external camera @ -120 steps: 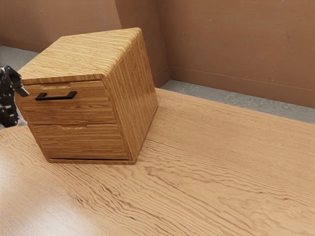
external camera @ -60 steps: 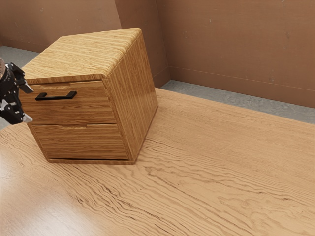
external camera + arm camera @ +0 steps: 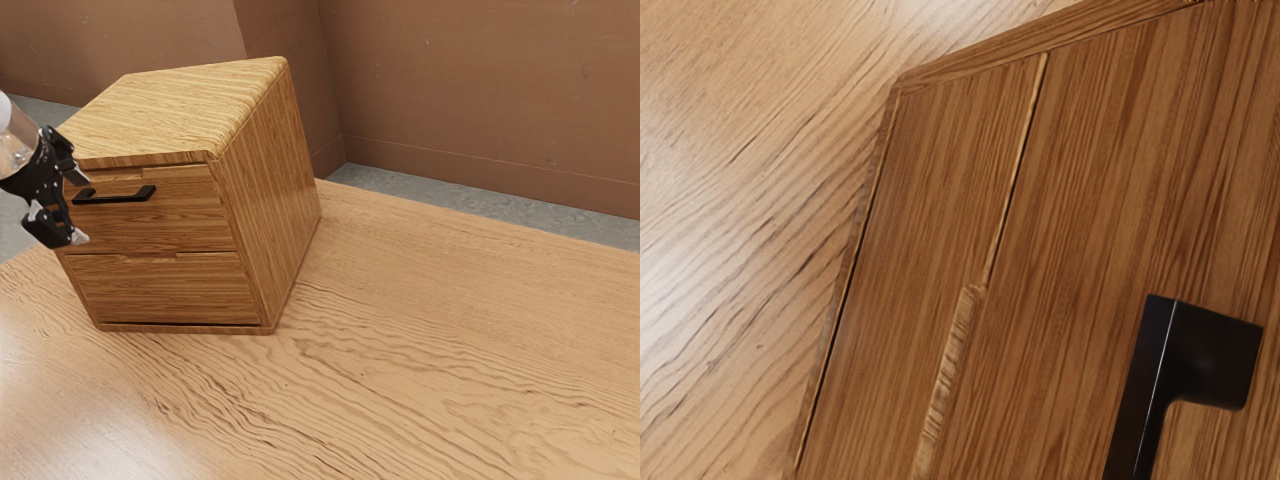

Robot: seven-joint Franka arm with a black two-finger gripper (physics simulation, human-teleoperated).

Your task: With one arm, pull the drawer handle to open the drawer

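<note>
Gripper (image 3: 76, 208) at exterior view's left: fingers spread wide, holding nothing, just beside handle (image 3: 113, 194) end. Handle sits on shut top drawer (image 3: 160, 222). Watch your offset: closing off-centre, fingers may slip off bar or shove cabinet (image 3: 272, 190).

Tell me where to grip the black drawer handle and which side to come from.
Grip the black handle on its straight middle bar, coming square at the upper drawer front, one finger above and one below: the bar lies level and stands off the wood. The gripper hangs by its end.
</note>
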